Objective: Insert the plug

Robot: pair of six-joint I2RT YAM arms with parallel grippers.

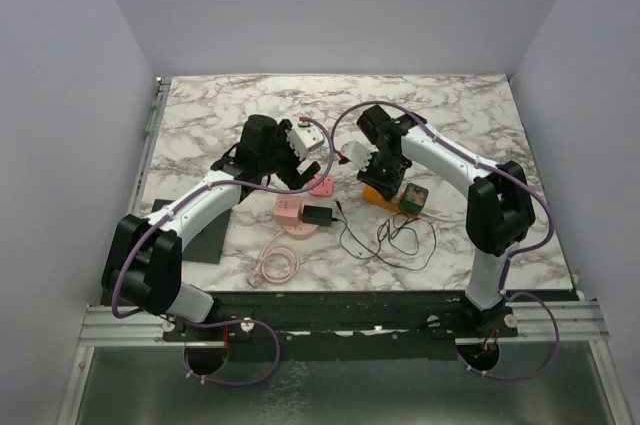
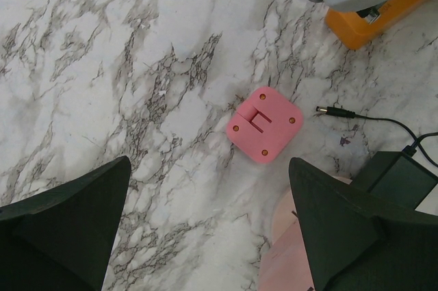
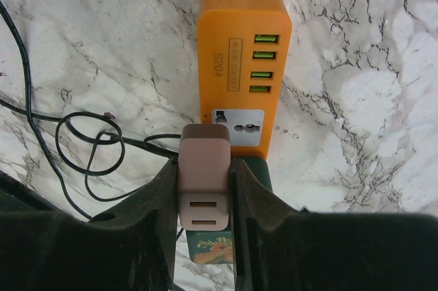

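The right tool [image 3: 204,185] was clamped on the plug [image 3: 204,168], poised at the orange power strip [image 3: 243,44] but offset left of its socket [image 3: 238,127]. Prongs were hidden; a misaligned push would likely shove the loose strip. Black cable [image 3: 89,147] lay looped nearby on the counter [image 3: 356,99]. The left tool [image 2: 209,188] stood apart, empty, over a pink block [image 2: 263,124].
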